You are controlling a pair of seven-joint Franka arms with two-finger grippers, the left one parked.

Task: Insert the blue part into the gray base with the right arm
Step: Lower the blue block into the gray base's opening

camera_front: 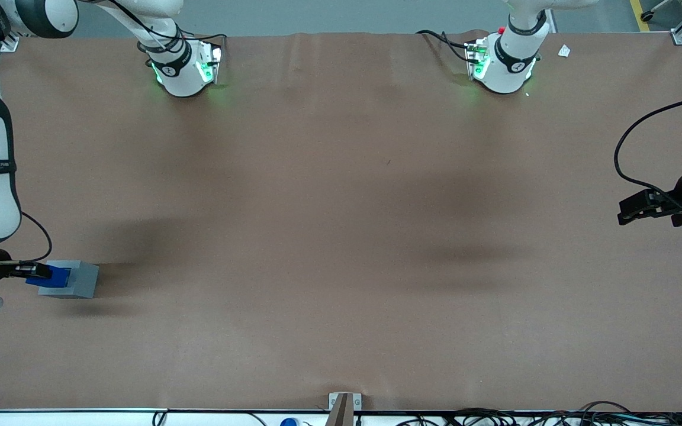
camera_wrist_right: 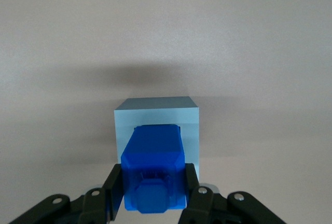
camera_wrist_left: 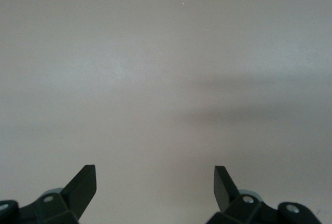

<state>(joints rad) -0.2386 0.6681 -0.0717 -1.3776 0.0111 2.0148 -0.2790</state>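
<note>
Hand (camera_wrist_right: 153, 193) gripping blue part (camera_wrist_right: 153, 169), part over gray base (camera_wrist_right: 156, 111) recess

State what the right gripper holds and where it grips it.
The gripper is shut on the blue part, fingers clamping its two opposite side faces, over the gray base.

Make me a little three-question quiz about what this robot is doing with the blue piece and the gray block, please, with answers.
1. True or false: the gripper is shut on the blue part.
2. The blue part is: A) lying apart on the table, B) at the gray base, going into its top, C) near the parked arm.
3. Toward which arm's end of the table does the gray base sit?

Key: 1 true. 2 B; whether it is fully seated cannot be told. 3 The working arm's end.
</note>
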